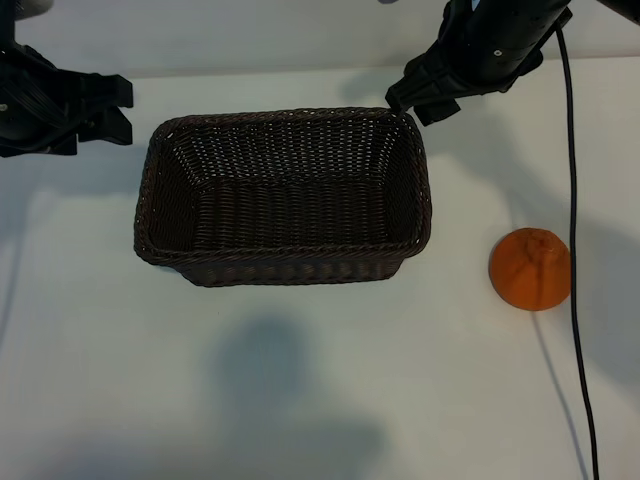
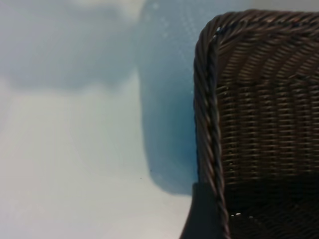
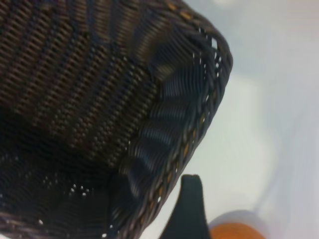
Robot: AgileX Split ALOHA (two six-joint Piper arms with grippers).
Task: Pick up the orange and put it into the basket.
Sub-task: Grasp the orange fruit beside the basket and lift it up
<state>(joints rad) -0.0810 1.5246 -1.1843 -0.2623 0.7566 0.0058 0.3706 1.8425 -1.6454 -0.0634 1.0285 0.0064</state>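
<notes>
- Two arms up top, and neither has anything in hand: the orange (image 1: pixel 530 269) sits on the white table (image 1: pixel 300 400), off the basket's right end and apart from it, untouched.
- Basket (image 1: pixel 285 197) is mid-table, open side up, nothing inside.
- Right gripper (image 1: pixel 428 98) hangs over the basket's far right corner, jaws spread and carrying nothing; its wrist camera catches that woven corner and a sliver of the orange (image 3: pixel 234 231) at the frame's edge.
- Left gripper (image 1: pixel 115 108) is out at the far left, beside the basket's far left corner, also spread and empty; its wrist view shows only the braided rim (image 2: pixel 212 124) and bare table.
- My read: we're at the very opening step, the reach. Nothing picked yet.
- Next move, I'd say, falls to the right arm, the closer one: swing out over the fruit, drop with jaws wide, close round its middle.
- Watch for a roll; it's round on a smooth top.
- Surface is plain, pale, softly shadowed; a black cable (image 1: pixel 575 200) trails down the right side past the orange.
</notes>
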